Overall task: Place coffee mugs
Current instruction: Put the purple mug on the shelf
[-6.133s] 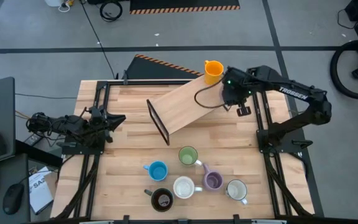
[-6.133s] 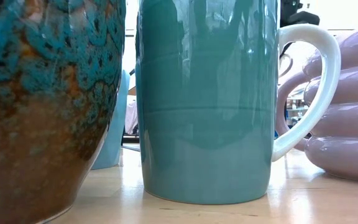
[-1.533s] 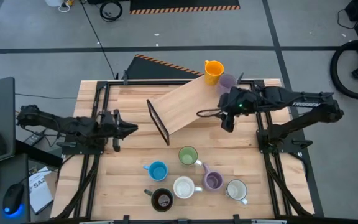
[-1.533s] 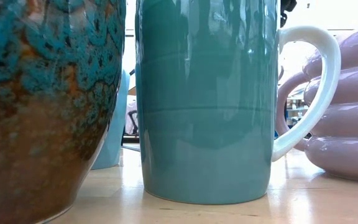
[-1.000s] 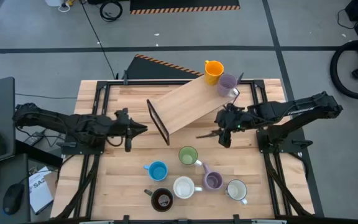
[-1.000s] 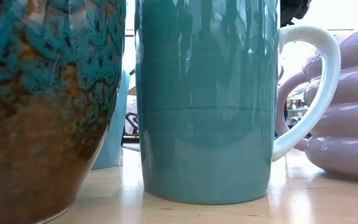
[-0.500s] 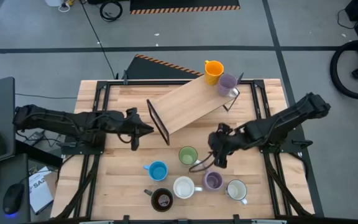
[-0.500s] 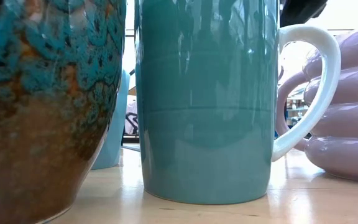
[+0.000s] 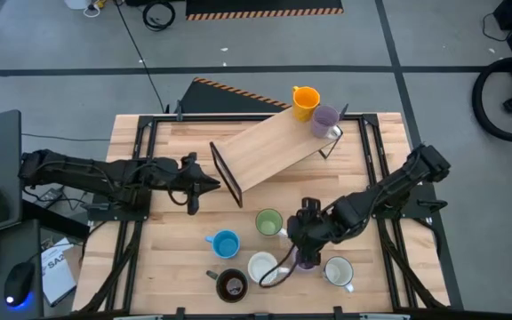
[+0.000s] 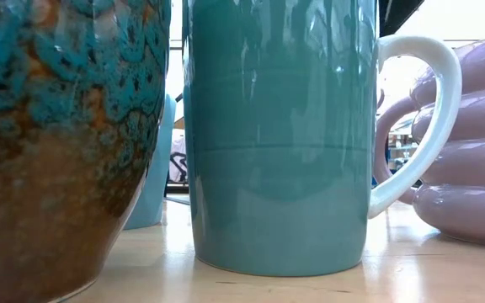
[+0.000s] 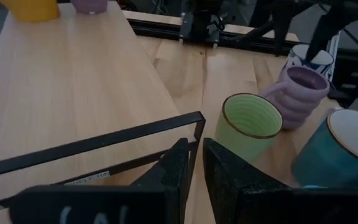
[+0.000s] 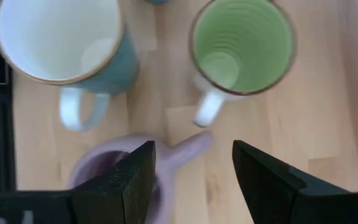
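The right end effector (image 9: 302, 252), jaws spread wide, is hovering over the purple mug (image 12: 114, 171), probably about to descend and clamp its rim.

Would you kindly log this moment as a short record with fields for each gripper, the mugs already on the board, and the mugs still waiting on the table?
right gripper: open, above the purple mug in the near cluster, holding nothing
left gripper: nearly shut, empty, at the black frame on the board's end
placed on wooden board: orange mug and purple mug on the board, side by side at its far end
waiting on table: green mug, blue mug, white-lined teal mug, dark mug, white mug
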Available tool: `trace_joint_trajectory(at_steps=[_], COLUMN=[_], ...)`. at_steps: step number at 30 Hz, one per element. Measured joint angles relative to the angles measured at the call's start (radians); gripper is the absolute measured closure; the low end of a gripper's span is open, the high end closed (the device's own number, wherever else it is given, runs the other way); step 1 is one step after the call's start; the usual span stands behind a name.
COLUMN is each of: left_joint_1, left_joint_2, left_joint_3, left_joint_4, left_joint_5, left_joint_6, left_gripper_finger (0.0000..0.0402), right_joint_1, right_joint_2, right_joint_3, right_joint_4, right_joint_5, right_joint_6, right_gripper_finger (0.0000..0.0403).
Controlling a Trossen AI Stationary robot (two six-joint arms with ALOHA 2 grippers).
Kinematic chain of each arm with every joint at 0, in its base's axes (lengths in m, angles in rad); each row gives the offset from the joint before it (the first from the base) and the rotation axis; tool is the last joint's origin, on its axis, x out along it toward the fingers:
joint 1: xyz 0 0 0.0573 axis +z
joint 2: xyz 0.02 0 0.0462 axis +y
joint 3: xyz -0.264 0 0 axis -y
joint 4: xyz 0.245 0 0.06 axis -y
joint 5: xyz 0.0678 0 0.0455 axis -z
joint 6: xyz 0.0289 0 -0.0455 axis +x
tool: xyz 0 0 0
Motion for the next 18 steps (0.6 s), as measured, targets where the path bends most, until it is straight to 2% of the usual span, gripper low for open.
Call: trace_joint_trajectory(at_steps=[4, 9, 13, 18], left_joint_1=[0.000, 0.000, 0.000, -0.002], left_joint_2=[0.000, 0.000, 0.000, 0.000], left_joint_3=[0.000, 0.000, 0.000, 0.000], left_joint_4=[0.001, 0.038, 0.097, 0.174], left_joint_5=[-0.011, -0.085, -0.103, -0.103], left_joint_6=[0.052, 0.122, 0.191, 0.304], left_gripper_finger=[0.0347, 0.0347, 0.0347, 0.0347], right_joint_1=[0.024, 0.050, 0.079, 0.116], right_joint_2=[0.062, 0.132, 0.176, 0.200], right_joint_3=[0.050, 0.122, 0.179, 0.209], right_joint_4=[-0.022, -0.110, -0.170, -0.161], right_joint_5=[-0.043, -0.099, -0.103, -0.103], right_joint_6=[0.043, 0.107, 0.159, 0.187], right_gripper_finger=[0.0183, 0.0183, 0.0183, 0.0184])
